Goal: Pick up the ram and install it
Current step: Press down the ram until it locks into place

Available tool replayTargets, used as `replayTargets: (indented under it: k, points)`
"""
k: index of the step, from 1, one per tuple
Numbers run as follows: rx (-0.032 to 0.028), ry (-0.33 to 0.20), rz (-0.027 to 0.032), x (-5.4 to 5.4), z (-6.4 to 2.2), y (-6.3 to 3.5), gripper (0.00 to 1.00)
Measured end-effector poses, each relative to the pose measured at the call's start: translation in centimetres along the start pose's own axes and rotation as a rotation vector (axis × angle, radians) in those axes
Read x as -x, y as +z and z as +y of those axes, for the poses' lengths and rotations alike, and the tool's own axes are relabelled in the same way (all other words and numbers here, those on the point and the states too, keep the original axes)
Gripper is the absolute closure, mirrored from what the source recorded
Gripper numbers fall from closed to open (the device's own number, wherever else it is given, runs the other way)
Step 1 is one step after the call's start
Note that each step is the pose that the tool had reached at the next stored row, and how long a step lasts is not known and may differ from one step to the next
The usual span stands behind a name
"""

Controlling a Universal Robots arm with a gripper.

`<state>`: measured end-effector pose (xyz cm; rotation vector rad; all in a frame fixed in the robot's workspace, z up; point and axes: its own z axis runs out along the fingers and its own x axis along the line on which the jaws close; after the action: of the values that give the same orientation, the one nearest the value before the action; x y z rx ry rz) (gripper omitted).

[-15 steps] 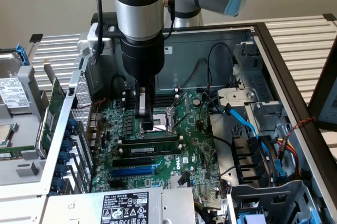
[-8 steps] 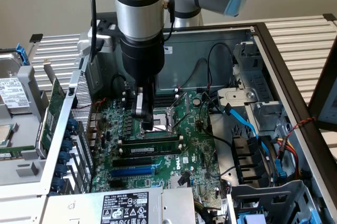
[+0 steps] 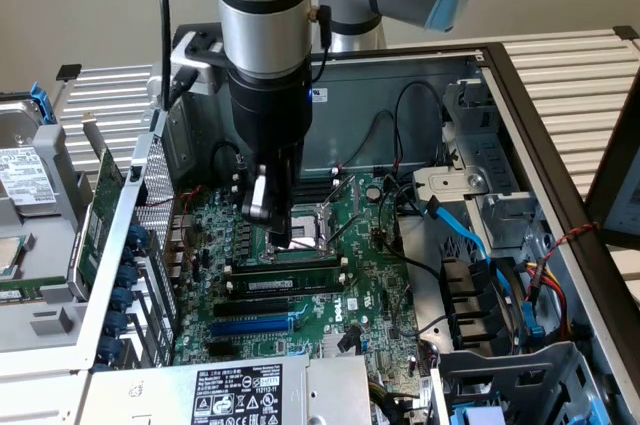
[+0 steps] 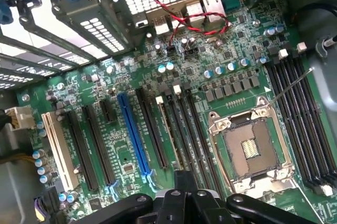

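Ram: long narrow green stick, white label strip, seated in black slot; end effector pressed together above.

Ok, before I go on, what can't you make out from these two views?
- Exterior view: whether the ram is latched at both ends; its end clips are too small to tell.
- Exterior view: the gripper covers part of the processor socket.
- Wrist view: the gripper's body hides one end of the middle memory slots.
- Wrist view: the outer memory slots are cut off by the picture's edge.
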<state>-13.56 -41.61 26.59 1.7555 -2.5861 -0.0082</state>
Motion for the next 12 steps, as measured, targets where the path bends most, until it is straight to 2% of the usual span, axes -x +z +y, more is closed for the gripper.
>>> replayTargets:
  k: [12]
  points:
    - [0.002, 0.197, -0.0027, 0.01, 0.0, 0.11, 0.89]
